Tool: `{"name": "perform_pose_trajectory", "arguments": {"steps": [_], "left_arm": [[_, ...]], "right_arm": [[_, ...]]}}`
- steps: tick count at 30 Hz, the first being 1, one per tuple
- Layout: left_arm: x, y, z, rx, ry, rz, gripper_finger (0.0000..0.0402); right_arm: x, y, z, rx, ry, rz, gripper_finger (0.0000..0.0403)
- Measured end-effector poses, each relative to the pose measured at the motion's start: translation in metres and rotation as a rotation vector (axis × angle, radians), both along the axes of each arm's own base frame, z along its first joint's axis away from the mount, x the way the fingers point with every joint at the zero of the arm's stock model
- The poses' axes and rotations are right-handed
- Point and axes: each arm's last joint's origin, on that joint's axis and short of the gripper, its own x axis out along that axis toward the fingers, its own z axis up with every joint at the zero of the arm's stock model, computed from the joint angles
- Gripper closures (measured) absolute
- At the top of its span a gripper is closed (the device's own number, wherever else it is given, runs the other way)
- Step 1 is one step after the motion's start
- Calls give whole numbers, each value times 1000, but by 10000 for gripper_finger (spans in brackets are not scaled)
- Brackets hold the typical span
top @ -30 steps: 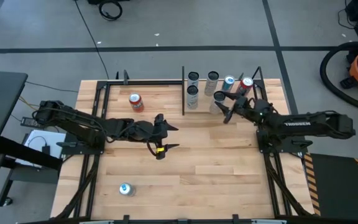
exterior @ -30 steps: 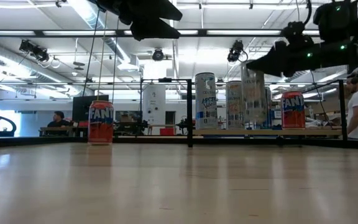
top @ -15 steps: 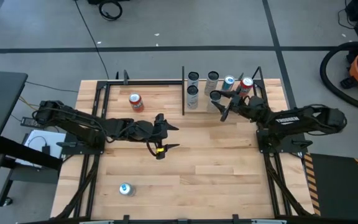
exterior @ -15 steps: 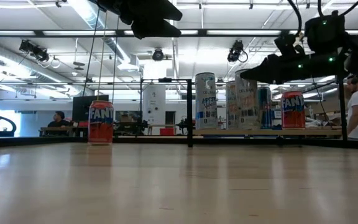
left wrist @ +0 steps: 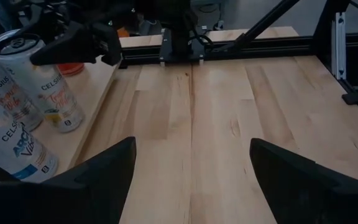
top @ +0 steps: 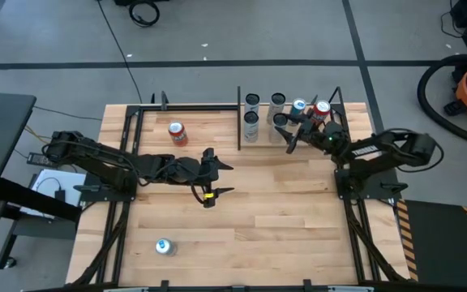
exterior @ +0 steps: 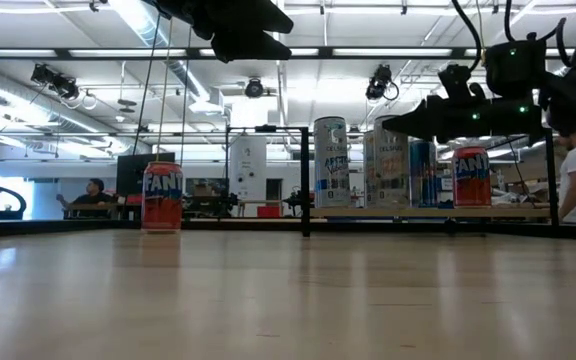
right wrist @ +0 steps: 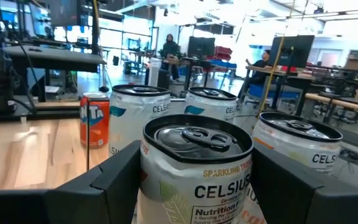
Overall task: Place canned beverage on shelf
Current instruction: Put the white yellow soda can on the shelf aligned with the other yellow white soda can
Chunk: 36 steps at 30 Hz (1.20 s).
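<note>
Across far edge of tabletop, shelf is seen at right corner, crowded with upright cans. Right gripper is positioned over shelf, fingers part open around white Celsius can among the others. Left gripper is held above table centre, fingers spread wide, nothing gripped. Orange Fanta can is stood apart at far left of tabletop. Blue-topped can is left alone near front edge.
</note>
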Motion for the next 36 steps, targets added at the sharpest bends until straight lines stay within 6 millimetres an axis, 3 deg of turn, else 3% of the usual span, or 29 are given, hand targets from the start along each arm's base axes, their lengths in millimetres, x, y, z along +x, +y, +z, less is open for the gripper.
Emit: {"name": "perform_pose_trajectory", "arguments": {"steps": [14,24,36], "left_arm": [[0,0,0,-1,1,1,86],[0,0,0,-2,1,1,86],[0,0,0,20,3,-6,86]], "right_arm": [[0,-4,-3,-6,2,6,102],[-2,-6,-5,41,-12,-93,81],[6,-9,3,25,-17,3,82]]}}
